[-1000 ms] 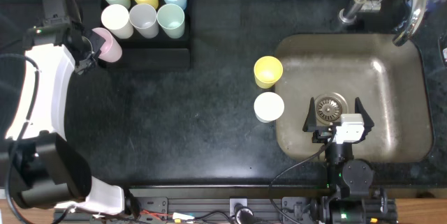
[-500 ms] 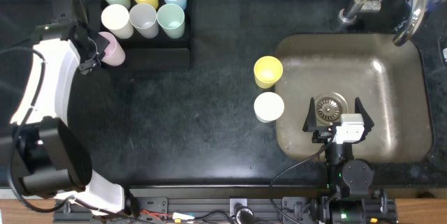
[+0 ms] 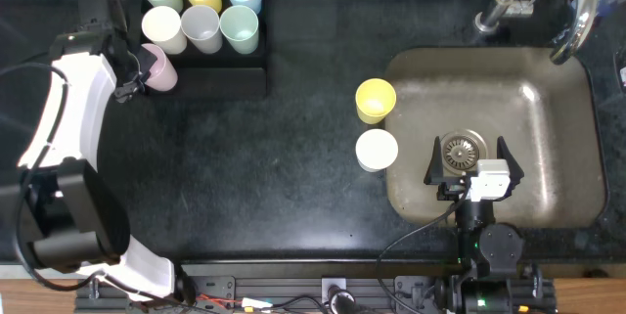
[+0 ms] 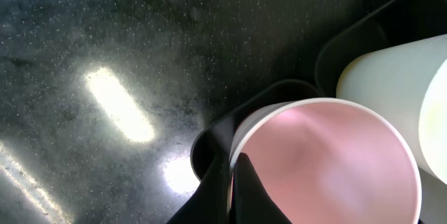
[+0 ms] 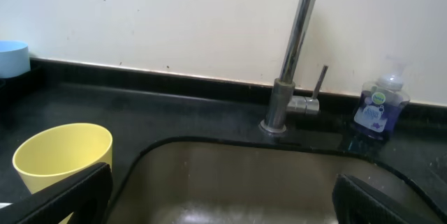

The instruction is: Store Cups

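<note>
Pink cup (image 3: 156,67) nearer rack (image 3: 220,82), black worktop (image 3: 293,177)

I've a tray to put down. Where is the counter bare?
Bare: the wide counter between the cup rack and the yellow cup and white cup. Crowded: beside the rack, where the left claw holds the pink cup, and the sink rim.

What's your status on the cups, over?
Left gripper shut on pink cup, above an empty slot in the rack. Right gripper open over the sink. Yellow cup and white cup on counter beside it. Slot unobstructed.
</note>
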You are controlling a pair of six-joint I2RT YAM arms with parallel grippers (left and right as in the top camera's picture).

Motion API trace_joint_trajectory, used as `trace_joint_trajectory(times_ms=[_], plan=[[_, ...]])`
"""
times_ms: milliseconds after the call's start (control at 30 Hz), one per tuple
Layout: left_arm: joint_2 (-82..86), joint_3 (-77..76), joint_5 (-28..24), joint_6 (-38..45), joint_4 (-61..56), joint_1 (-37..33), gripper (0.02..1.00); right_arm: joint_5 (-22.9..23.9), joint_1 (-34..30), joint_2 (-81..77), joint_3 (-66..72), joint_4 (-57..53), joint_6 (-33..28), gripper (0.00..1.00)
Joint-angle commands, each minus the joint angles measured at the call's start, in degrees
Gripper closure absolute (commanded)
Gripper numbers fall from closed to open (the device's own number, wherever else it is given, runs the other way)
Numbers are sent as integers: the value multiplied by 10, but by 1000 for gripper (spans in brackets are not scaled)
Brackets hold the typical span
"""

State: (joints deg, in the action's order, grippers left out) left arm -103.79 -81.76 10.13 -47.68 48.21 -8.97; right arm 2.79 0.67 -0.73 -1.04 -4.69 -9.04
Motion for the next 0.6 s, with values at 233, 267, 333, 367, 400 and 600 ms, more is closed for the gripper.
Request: trace_joint_trajectory(times_ms=[233, 267, 333, 367, 400, 600], plan=[[-23, -11, 24, -4, 1, 13, 982, -4, -3, 5, 8, 3, 0, 3], [-23, -11, 24, -4, 0, 13, 956, -4, -3, 5, 8, 3, 0, 5], [-23, -11, 24, -4, 1, 13, 481, -4, -3, 5, 8, 3, 0, 3], [-23, -11, 24, -4, 1, 13, 38, -4, -3, 5, 8, 3, 0, 3], [-23, -12, 24, -4, 1, 13, 18, -4, -3, 5, 8, 3, 0, 3], [-1, -13, 30, -4, 26, 13, 18, -4, -3, 5, 8, 3, 0, 3]])
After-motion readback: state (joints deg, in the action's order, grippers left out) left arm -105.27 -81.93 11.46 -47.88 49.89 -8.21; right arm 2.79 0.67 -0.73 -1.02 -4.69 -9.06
